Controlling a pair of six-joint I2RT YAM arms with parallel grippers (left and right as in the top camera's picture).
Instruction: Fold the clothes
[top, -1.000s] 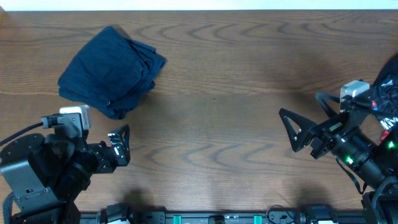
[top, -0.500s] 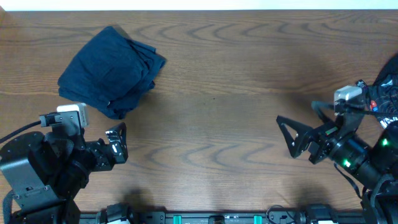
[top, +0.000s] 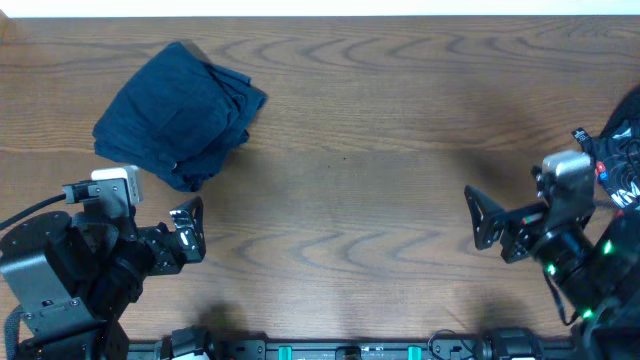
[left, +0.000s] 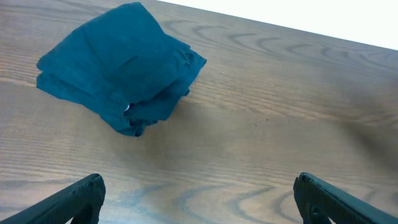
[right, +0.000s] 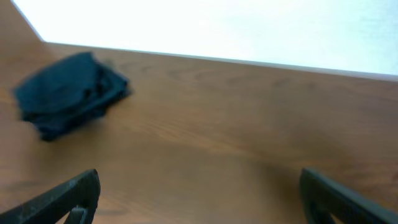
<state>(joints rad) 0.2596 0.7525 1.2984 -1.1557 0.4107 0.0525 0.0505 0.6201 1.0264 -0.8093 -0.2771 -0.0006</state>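
Folded navy shorts (top: 180, 115) are stacked nr the bench's (top: 400, 100) far-left corner. Left gripper (top: 193, 232) & right gripper (top: 476, 218) are spread wide, empty. Further unfolded pcs can't be confirmed.

The clothes (top: 180, 115) are matt navy cloth, soft and creased, with stitched seams. The table (top: 380, 150) under them is smooth brown wood, boldly grained, with a faint sheen. Above the table, the left gripper (top: 192, 232) and right gripper (top: 479, 218) look like matt black plastic.
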